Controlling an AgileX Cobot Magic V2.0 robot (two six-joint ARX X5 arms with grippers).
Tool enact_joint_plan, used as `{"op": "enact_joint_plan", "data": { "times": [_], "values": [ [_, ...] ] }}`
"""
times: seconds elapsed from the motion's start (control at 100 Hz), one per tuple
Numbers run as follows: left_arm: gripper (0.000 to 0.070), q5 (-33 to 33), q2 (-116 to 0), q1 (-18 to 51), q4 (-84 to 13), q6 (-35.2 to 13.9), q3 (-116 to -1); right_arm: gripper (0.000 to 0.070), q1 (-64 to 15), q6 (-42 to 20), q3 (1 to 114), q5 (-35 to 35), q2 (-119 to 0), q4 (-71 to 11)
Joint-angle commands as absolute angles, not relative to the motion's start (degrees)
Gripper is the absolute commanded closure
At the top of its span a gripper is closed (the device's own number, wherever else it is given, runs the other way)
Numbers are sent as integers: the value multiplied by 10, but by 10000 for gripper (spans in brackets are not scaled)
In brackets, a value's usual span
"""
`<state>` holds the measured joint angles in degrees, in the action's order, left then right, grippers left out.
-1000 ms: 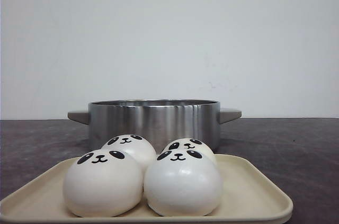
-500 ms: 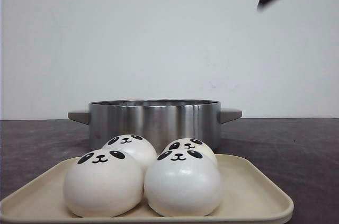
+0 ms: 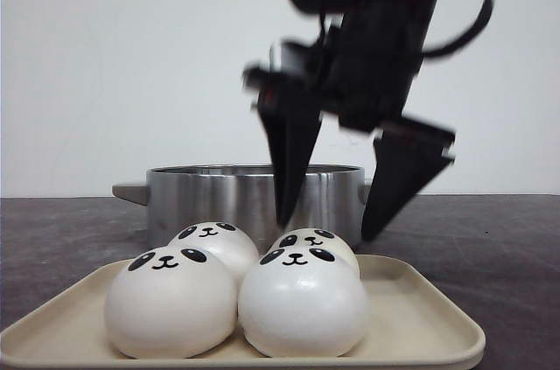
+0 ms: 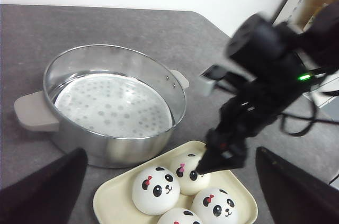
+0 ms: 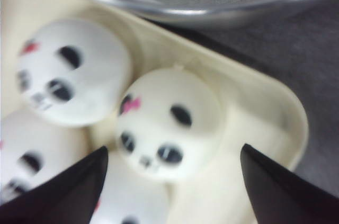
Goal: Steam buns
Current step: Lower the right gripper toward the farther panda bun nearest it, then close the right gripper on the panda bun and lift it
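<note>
- Hovering my right gripper over the tray, jaws spread wide, because a soft round bun needs room on both sides before I close.
- Four buns sit packed together on the tray, touching one another; none is in the pot yet, so I judge the task to be at its first pick.
- Between my fingertips lies the rear bun on the pot side, roughly centred in the right wrist view, its face turned up towards my camera. It is below the jaws, not touched.
- One fingertip hangs just above the gap between the two rear buns, the other out over bare tray. The inner one has little space, so it may nudge the neighbouring bun.
- Beyond my jaws stands the pot, lid off, its perforated steamer plate bare and ready; it is just behind the tray, which keeps the carry short.
- My left gripper is held back above the scene, its fingers far apart and holding nothing, well clear of my right arm's path.
</note>
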<state>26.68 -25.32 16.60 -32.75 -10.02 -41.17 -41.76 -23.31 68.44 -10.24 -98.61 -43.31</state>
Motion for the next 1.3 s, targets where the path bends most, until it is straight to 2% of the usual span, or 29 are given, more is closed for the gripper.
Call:
{"op": "enact_joint_plan", "data": {
  "times": [0.0, 0.24, 0.3, 0.34, 0.37, 0.4, 0.44, 0.65, 0.84, 0.94, 1.07, 1.15, 1.29],
  "values": [
    [104, 262, -253, 171, -321, -99, -416, 211, -422, -238, 695, -100, -1006, -420],
    [104, 259, -253, 178, -322, -99, -416, 214, -422, -241, 695, -88, -1045, -389],
    [104, 259, -253, 180, -322, -99, -416, 256, -422, -242, 695, -88, -1052, -389],
    [104, 259, -253, 181, -321, -99, -416, 324, -422, -242, 695, -90, -1056, -392],
    [104, 259, -253, 181, -321, -99, -416, 404, -422, -241, 695, -90, -1058, -396],
    [104, 259, -254, 181, -321, -99, -416, 514, -422, -240, 695, -90, -1060, -398],
    [104, 259, -254, 181, -321, -99, -416, 700, -423, -236, 695, -90, -1061, -402],
    [104, 259, -253, 181, -321, -99, -416, 692, -437, -232, 703, -95, -1015, -397],
    [104, 253, -253, 181, -315, -99, -416, 693, -463, -216, 764, -163, -910, -425],
    [105, 248, -254, 181, -312, -99, -416, 693, -465, -204, 818, -155, -878, -437],
    [105, 239, -254, 181, -307, -99, -416, 693, -455, -182, 891, -91, -873, -426],
    [105, 238, -253, 181, -304, -99, -416, 693, -437, -160, 926, -64, -889, -406],
    [104, 236, -254, 181, -304, -99, -416, 693, -395, -154, 955, -62, -940, -362]
  ]
}}
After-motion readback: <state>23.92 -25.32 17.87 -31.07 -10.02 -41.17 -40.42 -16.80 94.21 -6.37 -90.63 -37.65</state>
